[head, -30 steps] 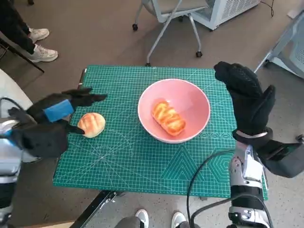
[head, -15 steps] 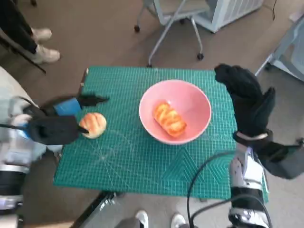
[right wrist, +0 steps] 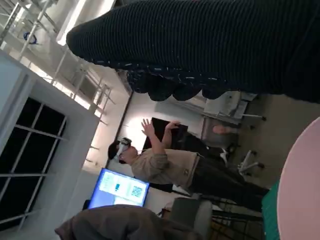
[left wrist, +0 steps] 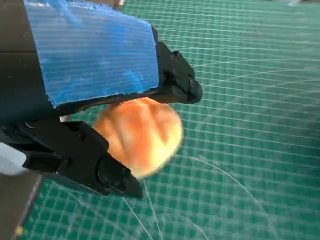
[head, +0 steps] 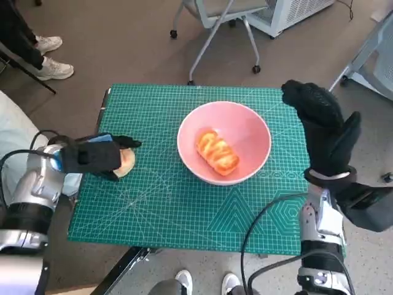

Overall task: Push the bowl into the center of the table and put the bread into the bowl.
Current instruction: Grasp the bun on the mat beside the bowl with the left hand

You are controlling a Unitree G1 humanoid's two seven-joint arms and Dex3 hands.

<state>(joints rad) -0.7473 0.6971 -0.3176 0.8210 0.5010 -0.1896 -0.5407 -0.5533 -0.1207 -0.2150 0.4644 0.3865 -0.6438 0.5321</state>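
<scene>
A pink bowl [head: 255, 126] stands near the middle of the green cutting mat [head: 184, 206], with a long glazed bread [head: 217, 152] lying inside it. A round bread roll [head: 127, 162] sits on the mat's left side. My left hand [head: 92, 157] reaches over it from the left. In the left wrist view the roll [left wrist: 145, 137] lies between the fingers [left wrist: 175, 82] above and the thumb below, both touching it. My right hand [head: 322, 132] hangs raised beside the bowl's right rim, fingers together, holding nothing. The right wrist view shows the glove [right wrist: 225, 45] and a sliver of the bowl [right wrist: 302, 190].
An office chair [head: 215, 18] stands beyond the table's far edge. A person's shoes [head: 46, 55] are on the floor at the far left, and another pair shows below the near edge. A person [right wrist: 165, 165] stands in the background of the right wrist view.
My left hand has swung in over the roll and closed round it; before, it was spread beside the roll. The right hand has barely moved.
</scene>
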